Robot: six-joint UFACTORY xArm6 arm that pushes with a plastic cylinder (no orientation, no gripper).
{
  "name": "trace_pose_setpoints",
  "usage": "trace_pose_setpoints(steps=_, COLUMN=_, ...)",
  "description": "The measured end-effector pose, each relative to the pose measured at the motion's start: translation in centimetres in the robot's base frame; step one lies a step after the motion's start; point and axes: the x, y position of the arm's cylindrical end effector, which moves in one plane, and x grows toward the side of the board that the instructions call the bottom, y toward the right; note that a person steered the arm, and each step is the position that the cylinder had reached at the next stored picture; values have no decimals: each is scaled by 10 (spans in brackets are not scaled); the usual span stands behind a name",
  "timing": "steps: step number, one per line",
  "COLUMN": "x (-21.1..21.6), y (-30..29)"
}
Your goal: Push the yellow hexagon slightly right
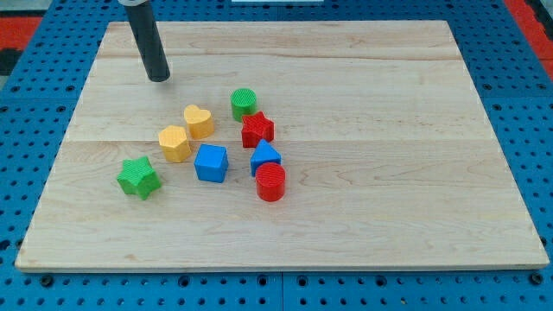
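Camera view: my tip [159,79] has no claw and holds nothing, well up-left of cluster. Yellow hexagon [174,143] mid-left on wooden board [389,173]; blue cube [211,163] just beside on its right, blocking; yellow heart [199,122] touching upper right; green star [138,177] lower left.

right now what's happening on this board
My tip rests on the wooden board near the view's top left, touching no block. The yellow hexagon I'm meant to nudge right sits below and slightly right of it, with the yellow heart just beyond and the blue cube close on its right. The push hasn't started.
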Motion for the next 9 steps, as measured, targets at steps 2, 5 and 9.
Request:
trace_pose_setpoints(steps=2, x=-26, y=0)
trace_pose_setpoints(steps=5, x=-60, y=0)
trace_pose_setpoints(steps=9, x=-55, y=-6)
